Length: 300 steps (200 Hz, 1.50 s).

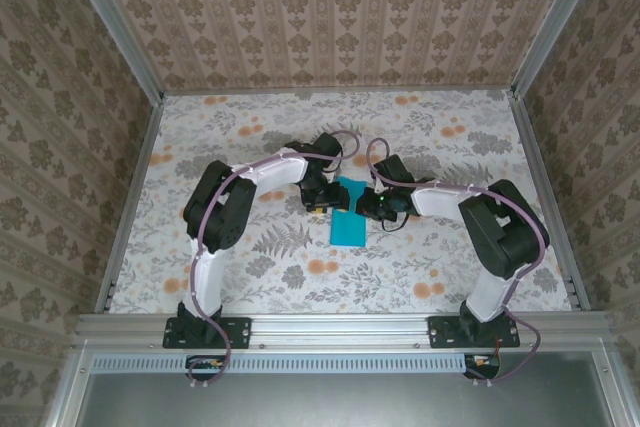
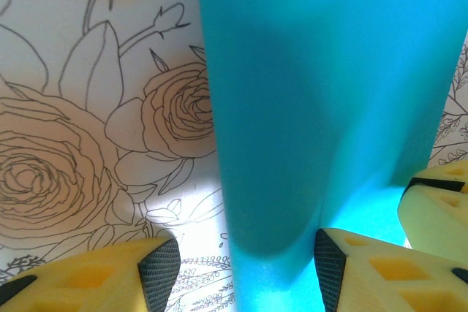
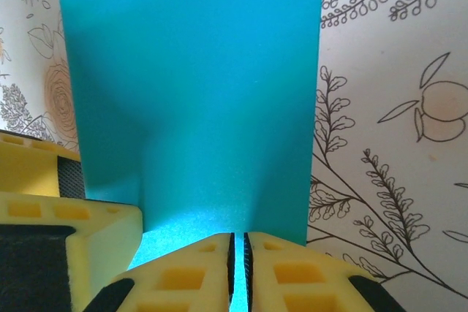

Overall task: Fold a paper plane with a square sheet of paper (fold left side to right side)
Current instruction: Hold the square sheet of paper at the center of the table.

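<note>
**Item:** the square sheet of paper (image 1: 349,222), turquoise-blue, matte, unmarked.

**Location:** The sheet is found at the middle of the desk (image 1: 230,137), which is covered in a floral print. From above it is seen as a narrow, creased shape, flanked on either side by the two arms.

**Left fingers** (image 2: 161,268): These are yellow with black pads and are held well apart. The left edge of the sheet is straddled by them.

**Right fingers** (image 3: 208,264): These are set almost together, with only a thin slit left. A sliver of blue is seen in the slit but no edge of the sheet is pinched there. Under the tips the paper is seen lying flat.

**Note:** The two sets of fingers are placed just beside each other, at opposite sides of the sheet.
</note>
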Each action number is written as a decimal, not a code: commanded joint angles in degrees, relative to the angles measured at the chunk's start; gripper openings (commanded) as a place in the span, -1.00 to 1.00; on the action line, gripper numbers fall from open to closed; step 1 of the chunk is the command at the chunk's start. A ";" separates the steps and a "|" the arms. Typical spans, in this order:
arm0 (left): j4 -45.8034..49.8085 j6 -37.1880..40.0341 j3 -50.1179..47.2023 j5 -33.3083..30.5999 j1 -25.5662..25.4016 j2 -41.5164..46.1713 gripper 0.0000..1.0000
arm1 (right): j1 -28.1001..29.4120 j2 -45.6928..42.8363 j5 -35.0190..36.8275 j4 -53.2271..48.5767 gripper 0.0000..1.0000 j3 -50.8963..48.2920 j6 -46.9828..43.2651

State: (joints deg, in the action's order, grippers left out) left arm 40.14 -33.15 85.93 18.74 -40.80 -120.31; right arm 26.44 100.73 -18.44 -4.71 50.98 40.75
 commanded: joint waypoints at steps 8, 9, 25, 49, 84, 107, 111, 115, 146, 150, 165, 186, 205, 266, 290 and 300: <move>-4.94 1.51 -3.05 0.67 -2.80 -7.83 0.16 | 0.46 1.92 0.47 -3.63 -0.71 2.22 -0.31; -4.92 1.51 -3.01 0.68 -2.80 -7.83 0.16 | 0.46 1.97 0.49 -3.72 -0.71 2.25 -0.32; -5.06 1.42 -2.97 0.68 -2.80 -7.79 0.16 | 0.46 2.31 1.16 -5.17 -0.71 2.53 -0.74; -5.04 1.42 -3.05 0.77 -2.80 -7.75 0.16 | 0.47 2.59 2.13 -6.71 -0.71 2.72 -1.37; -5.10 1.37 -3.13 0.68 -2.80 -7.66 0.16 | 0.48 2.62 2.68 -7.43 -0.71 2.89 -1.73; -5.20 1.42 -3.31 0.69 -2.80 -7.66 0.16 | 0.48 2.16 3.13 -7.74 -0.71 2.91 -1.95; -5.17 1.42 -3.27 0.68 -2.80 -7.66 0.16 | 0.50 2.15 3.19 -7.81 -0.71 3.00 -1.98; -5.16 1.37 -3.28 0.68 -2.80 -7.66 0.16 | 0.46 2.17 3.23 -7.84 -0.71 3.07 -2.07; -5.51 1.24 -3.74 0.42 -2.71 -6.68 0.16 | 0.46 2.50 3.12 -8.04 -0.71 3.10 -2.35; -5.60 1.24 -3.80 0.42 -2.64 -6.33 0.17 | 0.46 2.62 3.11 -8.12 -0.71 3.16 -2.34; -5.86 1.24 -4.23 0.42 -2.37 -4.95 0.18 | 0.46 2.91 3.17 -8.05 -0.71 3.13 -2.42; -7.36 1.07 -5.78 0.96 -1.64 -1.96 0.21 | 0.46 3.44 3.35 -8.27 -0.71 3.28 -2.59; -8.94 1.15 -7.71 1.03 -0.74 1.80 0.24 | 0.46 3.92 3.44 -8.44 -0.71 3.67 -2.77; -13.34 1.94 -14.02 1.01 2.98 14.03 0.27 | 0.46 4.36 3.66 -9.33 -0.72 4.14 -3.13; -14.24 1.95 -14.80 1.98 3.09 16.16 0.10 | 0.46 4.36 3.67 -9.51 -0.71 4.27 -3.07; -14.82 1.91 -15.07 2.60 3.09 16.83 -0.02 | 0.46 4.33 3.67 -9.64 -0.72 4.21 -3.14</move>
State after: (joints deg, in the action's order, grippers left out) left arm 27.53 -32.49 71.70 19.70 -37.65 -106.83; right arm 26.55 103.13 -17.17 -10.68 55.02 38.72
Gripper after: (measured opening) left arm 0.536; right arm 0.143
